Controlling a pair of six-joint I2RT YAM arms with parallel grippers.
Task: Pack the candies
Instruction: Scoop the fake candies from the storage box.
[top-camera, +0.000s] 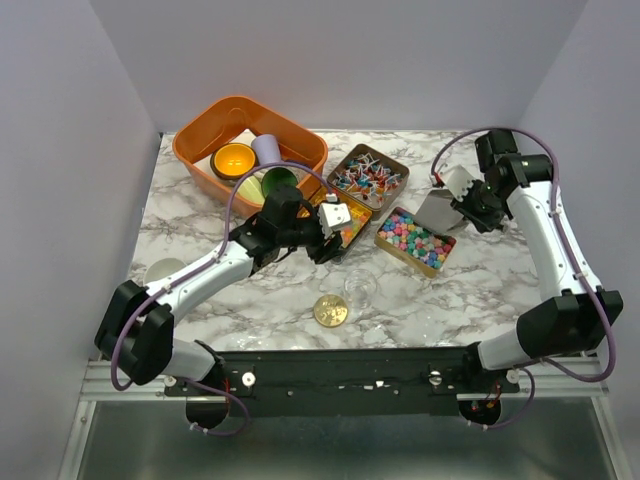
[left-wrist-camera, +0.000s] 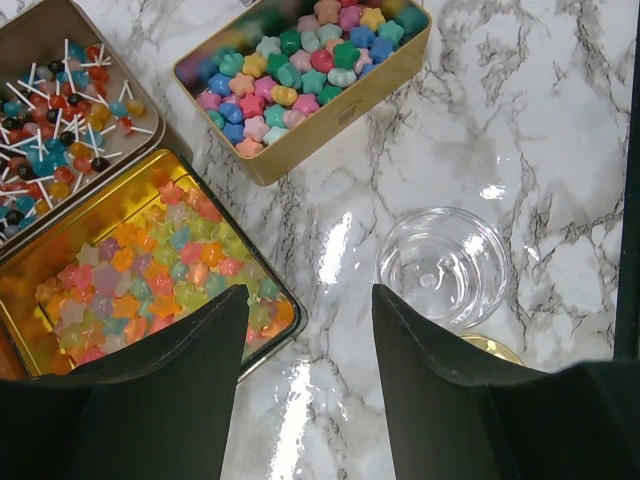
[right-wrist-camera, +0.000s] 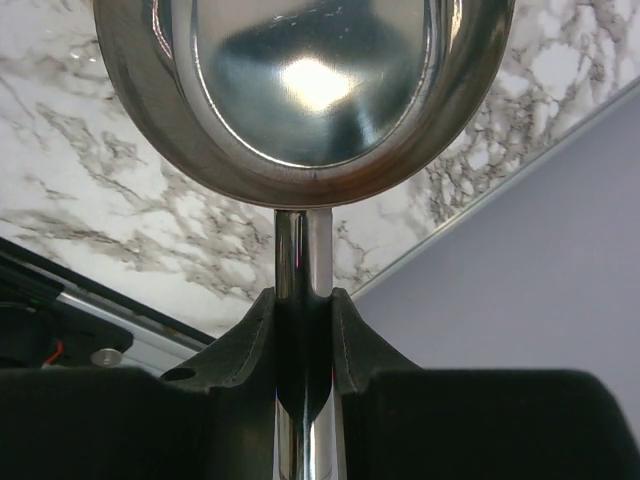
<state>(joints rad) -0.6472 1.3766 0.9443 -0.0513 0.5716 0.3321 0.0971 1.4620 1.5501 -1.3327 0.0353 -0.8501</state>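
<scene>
- While the left gripper (left-wrist-camera: 310, 300) hangs part open and empty, pastel candies (left-wrist-camera: 300, 60), glossy candies (left-wrist-camera: 150, 270) and stick candies (left-wrist-camera: 50, 110) lie below it, sorted by kind.
- Seen from above, the pastel tin (top-camera: 404, 256) has its long axis diagonal, far-left to near-right.
- The right gripper (right-wrist-camera: 303, 300) clamps a metal scoop (right-wrist-camera: 310, 100) by its handle, with the bowl pointing away from the fingers.

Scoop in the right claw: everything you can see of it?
The scoop is polished, mirror-like metal: a rounded bowl on a thin round handle. The bowl looks empty. The right claw is shut on the handle just below the bowl. From above it sits by the far-right corner of the tin of pastel candies; whether they touch is unclear.
</scene>
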